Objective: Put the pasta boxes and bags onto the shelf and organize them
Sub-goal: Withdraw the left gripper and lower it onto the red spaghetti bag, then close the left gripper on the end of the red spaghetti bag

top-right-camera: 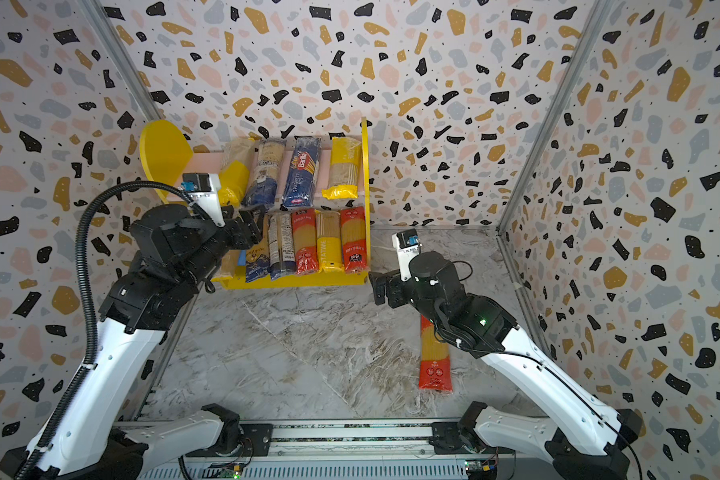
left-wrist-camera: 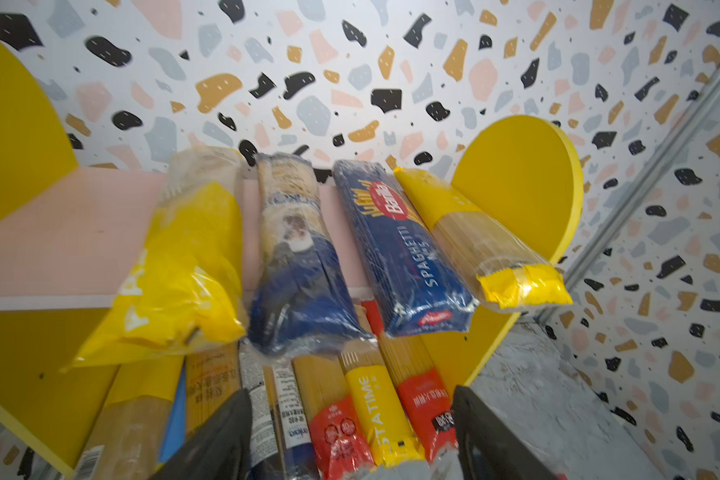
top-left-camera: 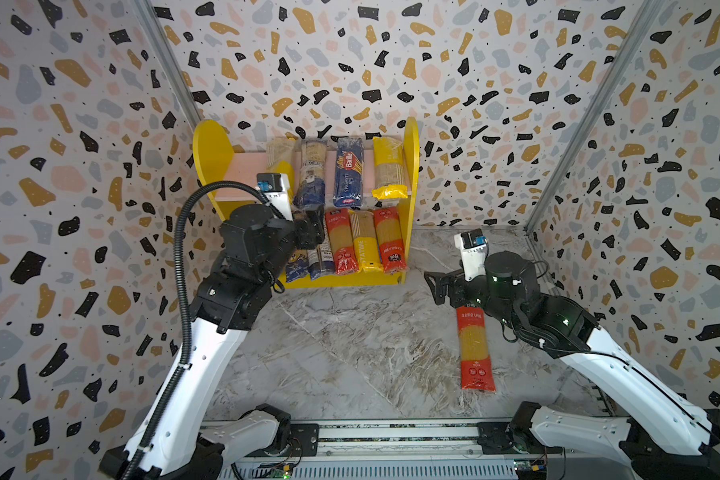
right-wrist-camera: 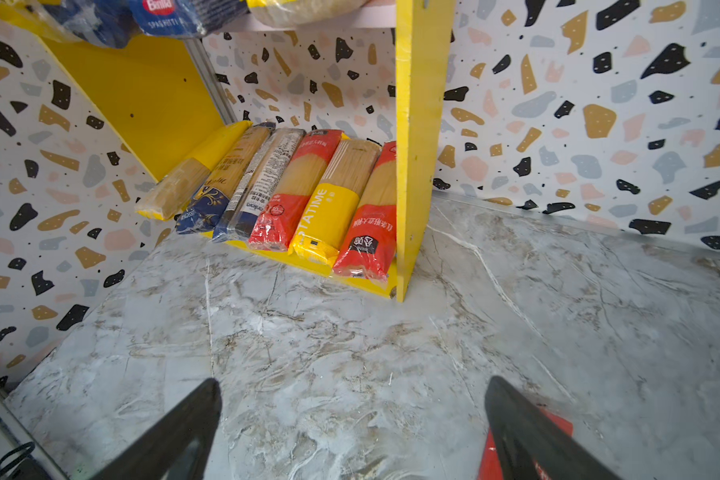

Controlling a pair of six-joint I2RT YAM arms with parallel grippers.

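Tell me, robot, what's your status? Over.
Left gripper open, empty, at the shelf. Right gripper open, empty. One red pack on the table, partly under right arm. Nothing blocking.

Your left arm [top-left-camera: 208, 365] and right arm [top-left-camera: 641, 382]: white shells, black joints — a ribbed black hose [top-left-camera: 178, 249] on the left, a green light [top-left-camera: 565, 321] on the right

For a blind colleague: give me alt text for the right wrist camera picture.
Six long spaghetti packs in yellow, blue and red wrapping lie side by side on the bottom tier of a yellow shelf. In front, the right gripper hangs open over the marble table, with a red pack showing beside one finger.
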